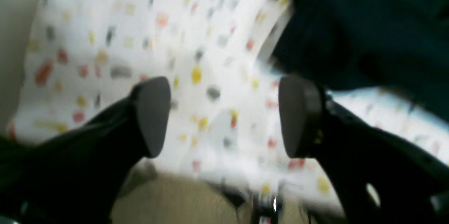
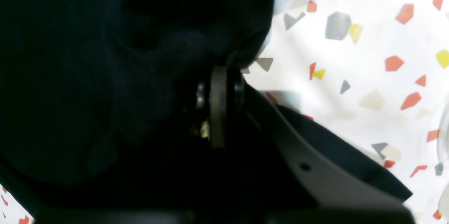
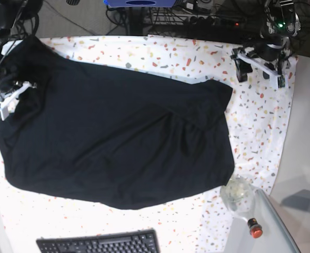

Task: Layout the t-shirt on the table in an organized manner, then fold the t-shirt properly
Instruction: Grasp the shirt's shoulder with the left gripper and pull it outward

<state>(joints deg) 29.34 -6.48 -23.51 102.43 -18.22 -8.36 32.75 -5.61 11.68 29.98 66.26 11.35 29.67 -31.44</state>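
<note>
Judging by the way it draped, the t-shirt [image 3: 118, 137] was taken to be light, limp and quick to bunch, nothing stiff or fragile about it, so a pinch at a hem corner or a shoulder seam was thought the best place for a hold. It was seen spread over most of the bench [image 3: 260, 132], plain black, rumpled into soft ridges near its middle, one edge reaching toward the side where the right claw [image 2: 218, 106] worked. In the right wrist view that claw was seen with its pads pressed together on a gathered fold of the dark cloth. The left claw [image 1: 224, 115] was seen with its pads wide apart and nothing between them, held above the speckled bench beside the shirt's edge, though that view was blurred. A black keyboard [image 3: 99, 243] was noted at the near edge, apart from the cloth.
</note>
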